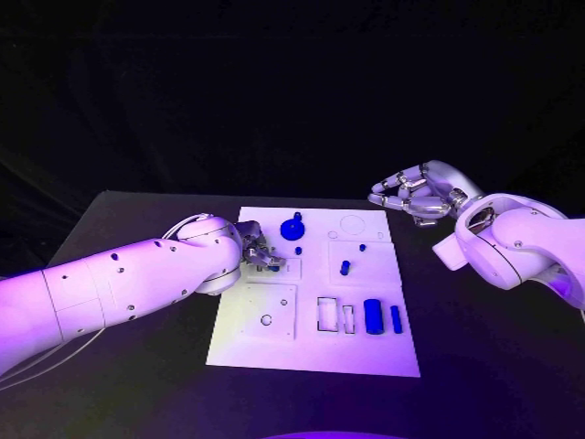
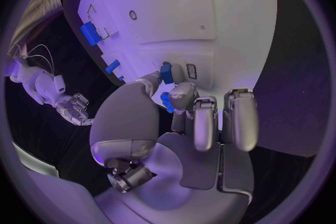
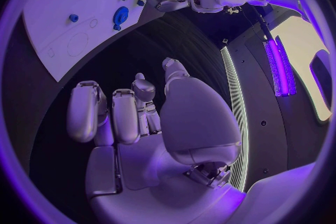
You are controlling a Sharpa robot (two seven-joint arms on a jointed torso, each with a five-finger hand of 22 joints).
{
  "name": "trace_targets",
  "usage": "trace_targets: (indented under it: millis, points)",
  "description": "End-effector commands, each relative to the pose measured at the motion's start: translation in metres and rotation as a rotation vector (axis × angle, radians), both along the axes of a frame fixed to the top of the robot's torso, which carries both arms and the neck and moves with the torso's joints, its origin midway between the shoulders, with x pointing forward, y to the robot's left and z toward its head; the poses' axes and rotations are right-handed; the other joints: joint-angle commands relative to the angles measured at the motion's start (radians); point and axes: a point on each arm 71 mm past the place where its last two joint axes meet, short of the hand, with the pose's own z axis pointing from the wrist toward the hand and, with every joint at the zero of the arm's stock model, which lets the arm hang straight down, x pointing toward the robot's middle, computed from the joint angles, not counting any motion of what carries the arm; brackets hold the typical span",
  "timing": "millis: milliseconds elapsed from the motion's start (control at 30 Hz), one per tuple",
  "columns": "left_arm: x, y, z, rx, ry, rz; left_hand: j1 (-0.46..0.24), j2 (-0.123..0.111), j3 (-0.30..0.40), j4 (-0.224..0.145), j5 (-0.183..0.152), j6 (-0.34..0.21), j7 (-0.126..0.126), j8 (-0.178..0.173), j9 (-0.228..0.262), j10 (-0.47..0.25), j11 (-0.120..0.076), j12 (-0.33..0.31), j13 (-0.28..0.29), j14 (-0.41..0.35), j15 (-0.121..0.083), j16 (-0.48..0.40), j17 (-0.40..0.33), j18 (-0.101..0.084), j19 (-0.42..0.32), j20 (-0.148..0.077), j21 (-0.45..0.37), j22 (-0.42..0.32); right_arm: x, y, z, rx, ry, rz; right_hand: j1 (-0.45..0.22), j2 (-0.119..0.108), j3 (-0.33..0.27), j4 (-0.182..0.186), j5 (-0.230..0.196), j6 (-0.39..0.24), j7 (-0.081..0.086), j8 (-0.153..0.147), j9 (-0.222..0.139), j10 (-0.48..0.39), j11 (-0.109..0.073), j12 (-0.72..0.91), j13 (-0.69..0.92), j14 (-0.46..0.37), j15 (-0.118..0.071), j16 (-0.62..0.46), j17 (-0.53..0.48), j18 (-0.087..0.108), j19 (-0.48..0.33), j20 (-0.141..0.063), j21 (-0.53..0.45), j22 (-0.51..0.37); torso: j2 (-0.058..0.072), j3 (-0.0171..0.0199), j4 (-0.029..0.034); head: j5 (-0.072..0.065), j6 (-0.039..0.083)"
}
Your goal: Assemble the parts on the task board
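The small blue part [image 2: 167, 102] sits pinched between the thumb and a fingertip of the left hand [image 1: 256, 257], which hovers low over the task board [image 1: 273, 352] near its left edge, about midway along it. In the left wrist view it shows at the fingertips, beside a small rectangular socket [image 2: 191, 71]. Whether the held part already touches the board cannot be told.

Handling, as a judgement: the part appears to be a short, rigid plastic peg, light and smooth. A fingertip pinch across its sides should suffice; its slick surface and small size make it liable to twist or slip if squeezed off-centre, and it should go into its seat squarely and unforced.

The task board is a flat, matte white plate with shallow recesses: round outlines, rectangular pockets and a framed slot. Relative to the left hand, a round blue knob [image 1: 292, 227] stands just beyond it, a small blue peg [image 1: 345, 267] lies toward the board's centre, and a blue cylinder [image 1: 373, 316] with a slimmer blue bar [image 1: 396, 317] lies at the near right corner region.

The right hand [image 1: 414, 194] hangs off the board's far right corner, fingers curled loosely inward, holding nothing.
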Motion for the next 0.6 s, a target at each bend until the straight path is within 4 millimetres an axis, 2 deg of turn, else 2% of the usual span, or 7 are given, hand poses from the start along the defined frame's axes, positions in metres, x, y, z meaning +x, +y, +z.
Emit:
trace_targets:
  millis: [33,600]
  points:
    - [-0.0014,0.003,-0.0049,0.011,0.014,0.023,-0.014,0.001,-0.01,-0.001,0.005,0.003,0.005,-0.002,-0.036,0.005,0.001,0.004,0.001,0.097,-0.007,0.005,0.236,-0.008,0.006,0.001,0.0,0.057,-0.0003,0.0011,-0.001,-0.008,0.007,0.014,0.008,-0.001,-0.001,-0.005,-0.006,0.003,0.003,0.004,-0.001,-0.002,-0.002,0.005,-0.001,0.028,-0.008,-0.002,0.001,0.012,0.001,-0.003,-0.004,0.082,0.0,0.0005,-0.0003,0.0,0.0]
    - [-0.002,0.0023,-0.0041,0.006,0.011,0.024,-0.018,-0.002,-0.028,-0.001,0.006,0.004,0.004,-0.002,-0.037,0.006,0.0,0.005,0.002,0.097,-0.008,0.005,0.236,-0.009,0.007,0.0,0.001,0.059,-0.0003,0.0007,-0.0012,-0.008,0.008,0.014,0.005,0.001,-0.005,-0.003,-0.008,0.002,0.003,0.004,-0.001,-0.002,-0.002,0.005,-0.002,0.028,-0.007,-0.003,0.001,0.012,0.001,-0.003,-0.005,0.082,0.0,0.0011,0.0005,0.002,0.001]
